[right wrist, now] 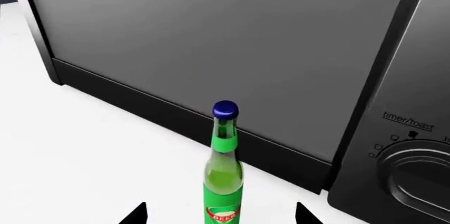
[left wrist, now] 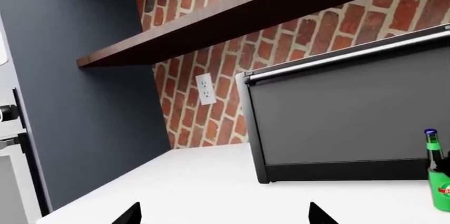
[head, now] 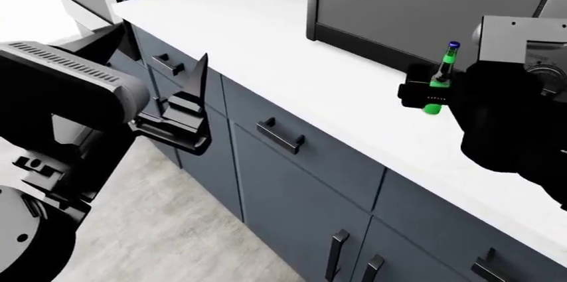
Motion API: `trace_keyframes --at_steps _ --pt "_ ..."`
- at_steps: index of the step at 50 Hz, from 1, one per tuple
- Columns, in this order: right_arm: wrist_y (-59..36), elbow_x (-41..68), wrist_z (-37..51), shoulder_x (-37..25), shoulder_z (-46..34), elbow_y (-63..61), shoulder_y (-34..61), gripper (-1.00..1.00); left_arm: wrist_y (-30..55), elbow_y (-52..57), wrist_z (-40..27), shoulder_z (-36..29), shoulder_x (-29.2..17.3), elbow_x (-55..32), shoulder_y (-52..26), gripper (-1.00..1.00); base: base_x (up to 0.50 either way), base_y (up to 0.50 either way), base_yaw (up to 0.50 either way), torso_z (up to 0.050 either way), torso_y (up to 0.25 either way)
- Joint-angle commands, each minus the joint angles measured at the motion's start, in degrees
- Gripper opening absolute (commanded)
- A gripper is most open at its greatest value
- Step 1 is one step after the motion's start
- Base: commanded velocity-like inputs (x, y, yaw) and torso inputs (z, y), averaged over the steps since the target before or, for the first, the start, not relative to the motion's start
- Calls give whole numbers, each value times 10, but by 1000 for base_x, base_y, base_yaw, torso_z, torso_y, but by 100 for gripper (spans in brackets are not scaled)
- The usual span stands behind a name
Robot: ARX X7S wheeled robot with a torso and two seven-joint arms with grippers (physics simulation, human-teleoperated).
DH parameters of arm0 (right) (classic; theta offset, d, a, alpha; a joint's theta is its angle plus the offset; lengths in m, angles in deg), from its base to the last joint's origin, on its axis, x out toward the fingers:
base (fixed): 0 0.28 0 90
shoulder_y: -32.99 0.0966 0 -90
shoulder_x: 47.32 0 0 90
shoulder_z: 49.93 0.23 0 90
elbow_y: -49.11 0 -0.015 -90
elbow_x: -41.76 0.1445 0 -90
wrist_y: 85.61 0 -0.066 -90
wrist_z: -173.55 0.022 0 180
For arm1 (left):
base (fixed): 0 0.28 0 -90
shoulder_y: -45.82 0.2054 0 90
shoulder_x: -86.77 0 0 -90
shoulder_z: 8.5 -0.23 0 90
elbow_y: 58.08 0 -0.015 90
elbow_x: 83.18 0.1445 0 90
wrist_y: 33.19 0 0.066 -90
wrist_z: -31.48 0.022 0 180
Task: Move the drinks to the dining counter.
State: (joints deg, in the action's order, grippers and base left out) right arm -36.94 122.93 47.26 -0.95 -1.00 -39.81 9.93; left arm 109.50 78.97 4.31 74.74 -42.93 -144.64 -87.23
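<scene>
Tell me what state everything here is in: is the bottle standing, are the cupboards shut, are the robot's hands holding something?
Small green blue-capped bottle: upright on the white countertop, cap on, between the right gripper's fingers.
Dark toaster oven: door closed.
Grey-blue cabinet drawers and doors: all shut.
Left gripper: open, holding nothing.
Right gripper: open around the bottle, not clamped.
White wall outlet: nothing plugged in.

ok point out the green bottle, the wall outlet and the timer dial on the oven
green bottle [right wrist: 223,174], right wrist view, on the glass body below the neck
wall outlet [left wrist: 205,89], left wrist view, middle of the white plate on the brick wall
timer dial [right wrist: 422,182], right wrist view, on the round knob under the timer/toast label
</scene>
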Motion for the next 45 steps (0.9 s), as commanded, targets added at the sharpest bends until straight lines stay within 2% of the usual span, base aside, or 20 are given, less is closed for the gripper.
trace_keyframes --at_steps 1,34,45 --pt "2 -31 -40 29 -19 68 15 100 -2 0 -2 -3 -2 1 3 100 0 0 0 0 0" --pt "39 -113 -155 102 -61 261 48 100 -9 -2 -5 -5 -8 3 10 100 0 0 0 0 0" --pt "43 -120 -161 104 -64 283 46 100 -9 -1 -9 -4 -12 -2 10 100 0 0 0 0 0"
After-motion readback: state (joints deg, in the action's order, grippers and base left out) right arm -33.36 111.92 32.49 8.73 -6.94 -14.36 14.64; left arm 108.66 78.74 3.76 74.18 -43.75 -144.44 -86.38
